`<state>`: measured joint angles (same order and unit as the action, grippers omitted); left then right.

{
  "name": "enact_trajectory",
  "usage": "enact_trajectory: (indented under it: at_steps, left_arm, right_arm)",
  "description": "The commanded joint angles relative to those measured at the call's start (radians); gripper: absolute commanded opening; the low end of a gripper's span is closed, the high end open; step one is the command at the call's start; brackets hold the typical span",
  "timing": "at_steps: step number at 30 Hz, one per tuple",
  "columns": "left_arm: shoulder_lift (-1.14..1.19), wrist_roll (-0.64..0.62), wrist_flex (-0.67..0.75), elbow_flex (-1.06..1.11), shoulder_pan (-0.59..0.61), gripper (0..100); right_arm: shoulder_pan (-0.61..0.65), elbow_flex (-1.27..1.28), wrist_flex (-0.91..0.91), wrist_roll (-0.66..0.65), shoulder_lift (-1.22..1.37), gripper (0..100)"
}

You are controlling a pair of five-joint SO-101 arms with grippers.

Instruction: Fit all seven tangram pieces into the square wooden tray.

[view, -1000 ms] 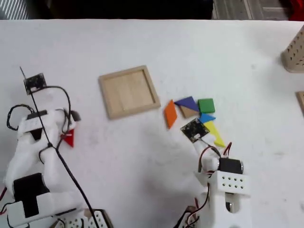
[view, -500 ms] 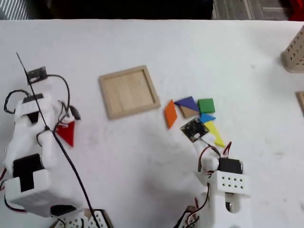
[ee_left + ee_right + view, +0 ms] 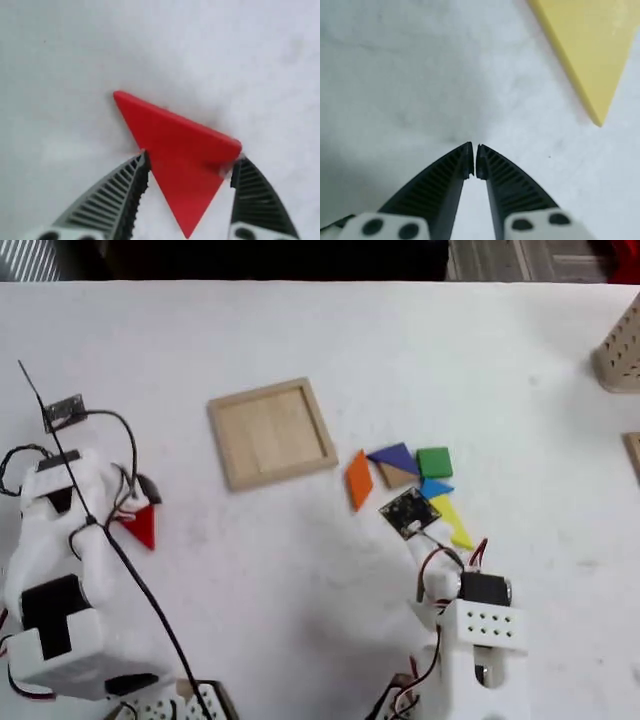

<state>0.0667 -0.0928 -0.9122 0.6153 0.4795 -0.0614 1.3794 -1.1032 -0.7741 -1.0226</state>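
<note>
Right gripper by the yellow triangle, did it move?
No. The right gripper stays by the yellow wooden triangle, no nearer the square wooden tray.

Square wooden tray (image 3: 272,433): flat on desk (image 3: 300,330), slightly rotated, unfilled. Clustered just right of tray: orange parallelogram (image 3: 358,479), purple triangle (image 3: 395,456), brown triangle (image 3: 398,476), green square (image 3: 434,462), blue triangle (image 3: 435,487), yellow triangle (image 3: 452,520). Well left of tray: red triangle (image 3: 143,526), pinched by left gripper (image 3: 189,161).

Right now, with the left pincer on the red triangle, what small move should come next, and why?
Probably lift the red triangle a little off the table, so it can travel to the tray. The left pincer grips two of its edges, the tray holds no piece, and the two lie apart.
</note>
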Motion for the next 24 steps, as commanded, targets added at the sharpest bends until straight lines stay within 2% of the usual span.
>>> enact_trajectory:
  at_steps: [1, 6, 13, 19, 24]
  left_arm:
    - [0.004, 0.009, 0.005, 0.015, -0.007, 27]
    - [0.005, 0.009, 0.011, 0.014, -0.007, 25]
    - [0.005, 0.011, 0.012, 0.014, -0.004, 2]
    - [0.004, 0.011, 0.014, 0.015, 0.005, 2]
    - [-0.007, 0.026, 0.009, -0.003, 0.091, 2]
  right_arm:
    - [0.008, -0.006, 0.018, 0.003, -0.005, 2.1]
    - [0.004, -0.006, 0.018, 0.006, -0.005, 2.1]
    - [0.002, -0.006, 0.013, 0.009, -0.008, 2.1]
    - [0.001, -0.006, 0.013, 0.011, -0.01, 2.1]
    - [0.001, -0.006, 0.013, 0.011, -0.01, 2.1]
